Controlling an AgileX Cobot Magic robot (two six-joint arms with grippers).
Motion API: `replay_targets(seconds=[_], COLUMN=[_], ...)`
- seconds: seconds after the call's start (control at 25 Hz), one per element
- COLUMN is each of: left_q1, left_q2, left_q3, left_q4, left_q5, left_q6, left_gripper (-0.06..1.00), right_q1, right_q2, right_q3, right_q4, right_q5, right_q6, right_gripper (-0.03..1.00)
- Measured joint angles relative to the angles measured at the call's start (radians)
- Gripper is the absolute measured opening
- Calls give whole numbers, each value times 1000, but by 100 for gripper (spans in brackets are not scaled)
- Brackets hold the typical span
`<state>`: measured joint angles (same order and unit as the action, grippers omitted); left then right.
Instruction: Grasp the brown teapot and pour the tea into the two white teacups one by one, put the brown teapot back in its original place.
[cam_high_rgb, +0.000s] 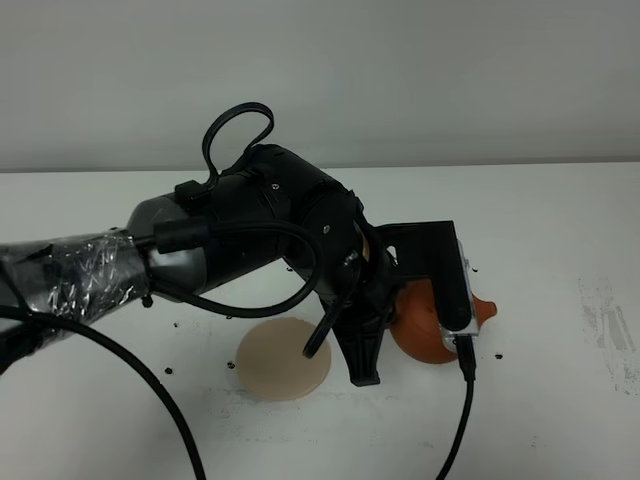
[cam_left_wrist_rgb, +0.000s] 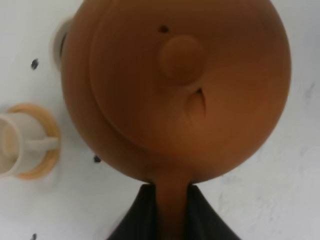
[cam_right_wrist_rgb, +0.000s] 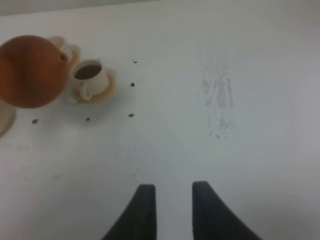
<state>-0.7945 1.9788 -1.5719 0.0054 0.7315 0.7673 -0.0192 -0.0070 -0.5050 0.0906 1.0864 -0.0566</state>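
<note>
So my left gripper (cam_left_wrist_rgb: 170, 194) is pinching the brown teapot (cam_left_wrist_rgb: 175, 85) by its handle, spout aimed straight away, half-hidden teacup (cam_left_wrist_rgb: 56, 45) just off its side.

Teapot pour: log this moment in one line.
left tool: shut on brown teapot handle | coaster: bare | one teacup: holds tea | other teacup: partly behind teapot | right tool: open, empty

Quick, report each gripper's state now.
Left gripper: closed on the brown teapot.
Right gripper: open, holding nothing.
</note>
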Motion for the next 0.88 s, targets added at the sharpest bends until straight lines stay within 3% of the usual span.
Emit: replay_targets(seconds=[0.16,0.48,0.88], left_q1=[-15,-18,-18], left_q2=[23,31,85], left_q3=[8,120,130], left_q4=[-12,-13,-13], left_q5=[-16,-148,-196], left_q6=[0,0,0], left_gripper=[12,12,12], right_q1=[0,0,0], right_q2=[0,0,0], right_q3=[0,0,0], right_q4=[0,0,1], right_q5=[0,-1,-1], right_q6=[0,0,0], right_gripper=[21,21,21])
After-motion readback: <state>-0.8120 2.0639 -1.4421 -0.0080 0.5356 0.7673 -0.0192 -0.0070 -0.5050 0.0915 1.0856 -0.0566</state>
